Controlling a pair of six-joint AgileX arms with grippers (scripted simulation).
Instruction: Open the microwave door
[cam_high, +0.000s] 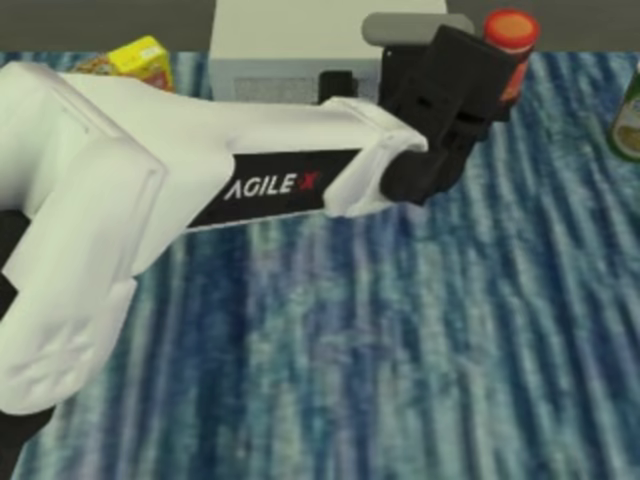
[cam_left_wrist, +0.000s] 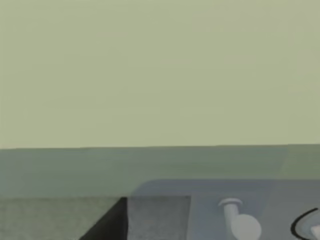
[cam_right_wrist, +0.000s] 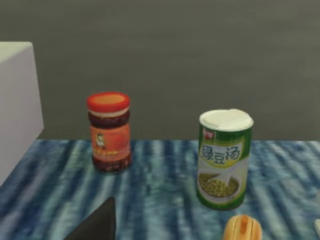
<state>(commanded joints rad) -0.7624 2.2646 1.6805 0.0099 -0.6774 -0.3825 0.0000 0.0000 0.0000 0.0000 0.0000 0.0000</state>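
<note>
Here the left tool (cam_high: 400, 72) sits against the microwave (cam_high: 300, 45) front.

The table (cam_high: 400, 350) wore a blue-and-white streaked covering that looked like woven cloth, matt and faintly ribbed. The left arm (cam_high: 120, 200) had a smooth white plastic-looking shell with a soft sheen, and its gripper (cam_high: 445, 95) was matt black. The microwave (cam_high: 300, 50) looked smooth, matt off-white. The jar (cam_right_wrist: 109, 132) seemed glossy glass with a red lid; the can (cam_right_wrist: 223, 160) bore a shiny printed label.
</note>
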